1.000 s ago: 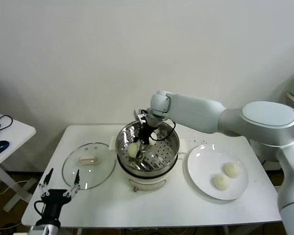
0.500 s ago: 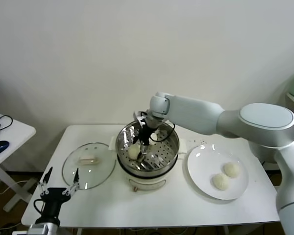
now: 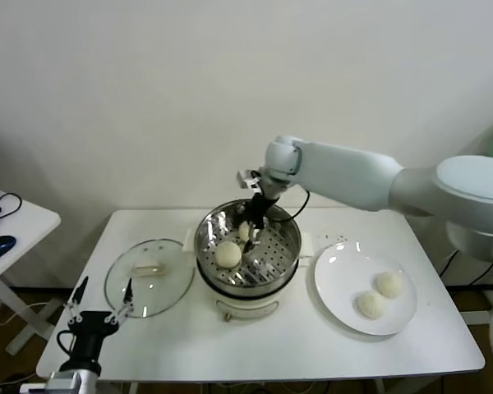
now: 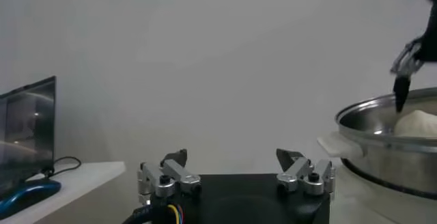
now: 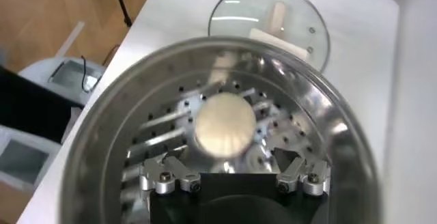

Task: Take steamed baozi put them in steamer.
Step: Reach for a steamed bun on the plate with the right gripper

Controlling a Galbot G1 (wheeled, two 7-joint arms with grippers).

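The steel steamer stands on its white pot base at the table's middle. One baozi lies on its perforated bottom, left of centre. It also shows in the right wrist view and the left wrist view. A pale patch behind the right gripper's fingers is another bun. Two baozi lie on the white plate. My right gripper is open and empty, above the steamer's rear part. My left gripper is open, at the table's front left.
A flat glass lid with a pale handle lies on the table left of the steamer. A side desk with a mouse and cables stands at the far left. The wall is close behind the table.
The right gripper has let go of the baozi and risen up and back a little. The bun now lies on the steamer's bottom. The left arm has stayed put.
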